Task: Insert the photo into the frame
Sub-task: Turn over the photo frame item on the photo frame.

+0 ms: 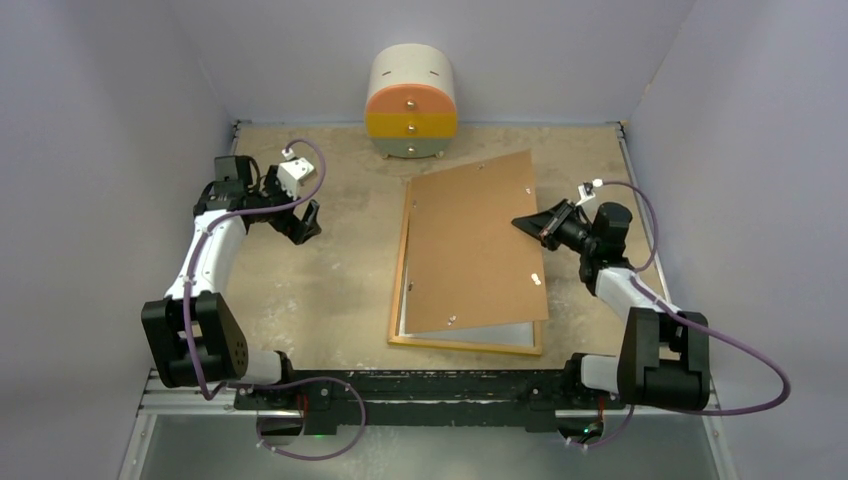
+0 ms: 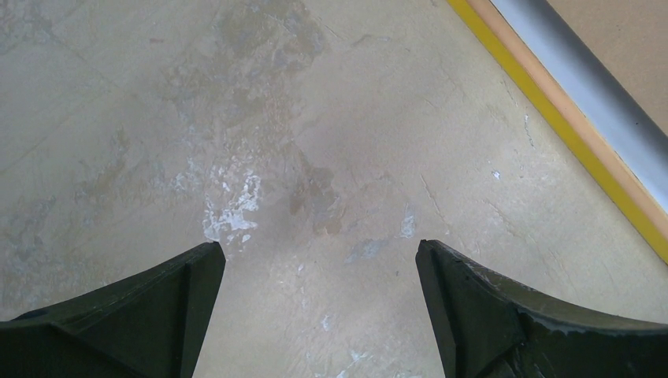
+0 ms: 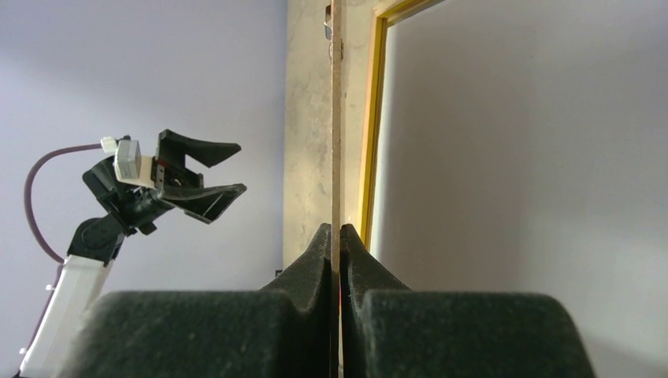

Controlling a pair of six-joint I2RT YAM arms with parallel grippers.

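The frame (image 1: 465, 345) lies flat on the table, wood-coloured back up. Its yellow edge shows in the left wrist view (image 2: 551, 110) and the right wrist view (image 3: 370, 142). A pale grey sheet (image 1: 480, 333) lies inside it; I cannot tell if it is the photo's white back, and no picture side shows. My right gripper (image 1: 524, 222) is shut on the right edge of the brown backing board (image 1: 475, 245), held askew over the frame; the board shows edge-on between the jaws (image 3: 336, 118). My left gripper (image 1: 300, 222) is open and empty over bare table, left of the frame (image 2: 319, 252).
A small rounded drawer unit (image 1: 412, 105), white, orange and yellow, stands at the back against the wall. Grey walls close in the mottled beige table (image 1: 300, 300) on three sides. The board carries small metal clips (image 1: 535, 278).
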